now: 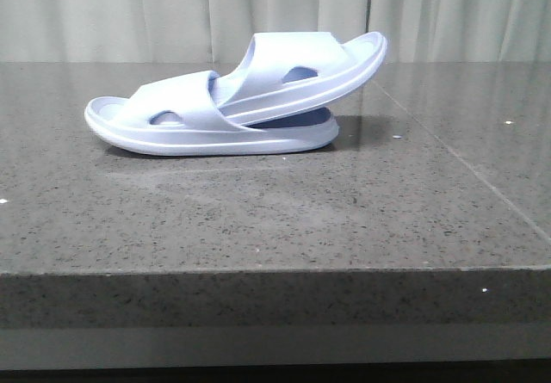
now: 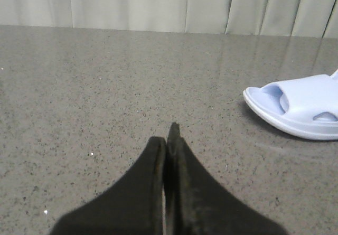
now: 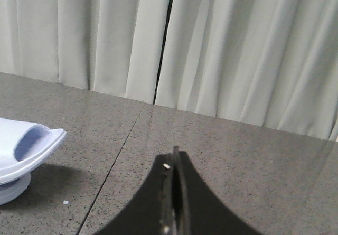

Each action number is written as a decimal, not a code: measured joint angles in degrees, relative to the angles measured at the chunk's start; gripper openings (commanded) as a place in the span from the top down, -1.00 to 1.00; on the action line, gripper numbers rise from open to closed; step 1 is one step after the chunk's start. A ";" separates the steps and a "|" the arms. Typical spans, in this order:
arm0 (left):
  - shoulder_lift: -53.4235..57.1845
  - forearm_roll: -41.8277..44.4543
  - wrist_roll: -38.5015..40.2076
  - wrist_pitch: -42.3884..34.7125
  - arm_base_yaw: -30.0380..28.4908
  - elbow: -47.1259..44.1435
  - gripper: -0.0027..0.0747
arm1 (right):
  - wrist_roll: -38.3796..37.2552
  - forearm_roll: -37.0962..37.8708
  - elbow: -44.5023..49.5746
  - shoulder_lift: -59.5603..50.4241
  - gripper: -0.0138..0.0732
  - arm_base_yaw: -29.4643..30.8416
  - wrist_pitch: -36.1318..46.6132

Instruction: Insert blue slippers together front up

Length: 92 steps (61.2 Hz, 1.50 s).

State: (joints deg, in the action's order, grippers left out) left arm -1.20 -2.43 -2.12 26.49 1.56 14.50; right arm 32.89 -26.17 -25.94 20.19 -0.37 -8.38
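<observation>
Two pale lavender-blue slippers are nested on the grey stone table. The lower slipper (image 1: 172, 129) lies flat, sole down. The upper slipper (image 1: 318, 64) is pushed under the lower one's strap and tilts up to the right. Neither gripper shows in the front view. My left gripper (image 2: 168, 140) is shut and empty above bare table, with the lower slipper's end (image 2: 296, 108) off to one side. My right gripper (image 3: 175, 158) is shut and empty, with the upper slipper's raised end (image 3: 26, 145) off to one side.
The speckled grey table (image 1: 275, 219) has a front edge near the bottom of the front view and a thin seam line (image 1: 465, 168) running on its right part. Pale curtains (image 1: 275, 4) hang behind the table.
</observation>
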 measured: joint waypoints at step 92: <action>1.48 0.09 0.21 -16.07 0.00 -14.84 0.98 | 0.00 -0.10 0.00 0.00 0.82 0.00 0.02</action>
State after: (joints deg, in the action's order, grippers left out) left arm 0.28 -2.34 -1.91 10.41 1.56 -0.34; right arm 32.89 -26.27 -25.94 20.19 -0.37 -8.35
